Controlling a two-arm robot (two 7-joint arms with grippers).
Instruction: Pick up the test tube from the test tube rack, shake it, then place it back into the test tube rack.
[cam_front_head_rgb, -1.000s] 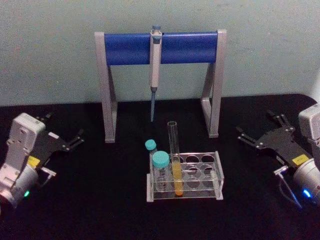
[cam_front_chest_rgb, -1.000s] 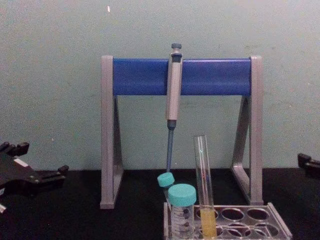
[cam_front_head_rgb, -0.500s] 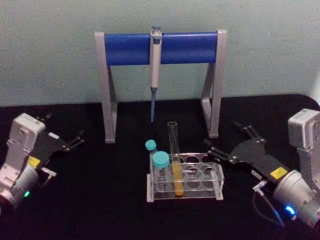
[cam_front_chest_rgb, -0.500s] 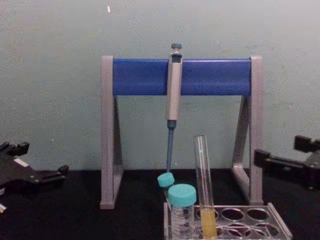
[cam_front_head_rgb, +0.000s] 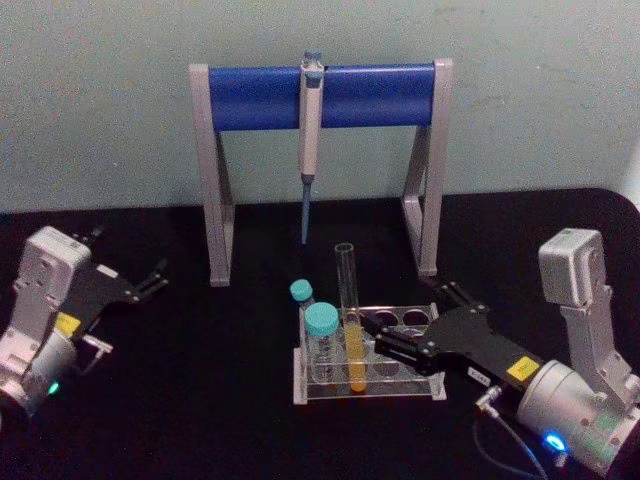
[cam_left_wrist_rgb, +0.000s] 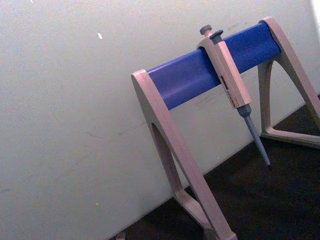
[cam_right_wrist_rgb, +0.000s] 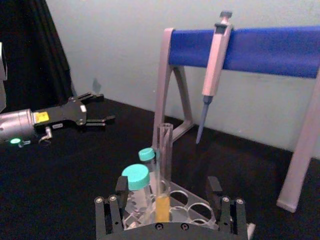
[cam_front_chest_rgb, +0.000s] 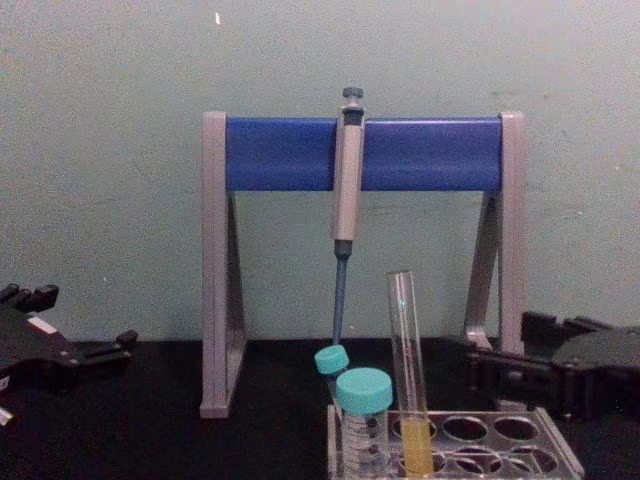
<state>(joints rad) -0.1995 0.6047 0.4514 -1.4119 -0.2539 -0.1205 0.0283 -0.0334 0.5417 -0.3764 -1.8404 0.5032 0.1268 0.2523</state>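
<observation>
Right hand (cam_front_head_rgb: 372, 332), lower right of the head view: fingers spread, holding nothing, tips over the test tube rack (cam_front_head_rgb: 330, 394).

Test tube (cam_front_head_rgb: 349, 310) stands near upright in the rack, lower centre, frame-left of the hand. Its long axis is vertical, across the hand's reach.

Right wrist view: tube lines up between the fingers.

Teal-capped tubes (cam_front_head_rgb: 322, 320) just beside it, on the far side from the hand; tight there.

Open room above the tube.

Left hand (cam_front_head_rgb: 155, 277), mid-left: released, parked, well apart from the rack.
</observation>
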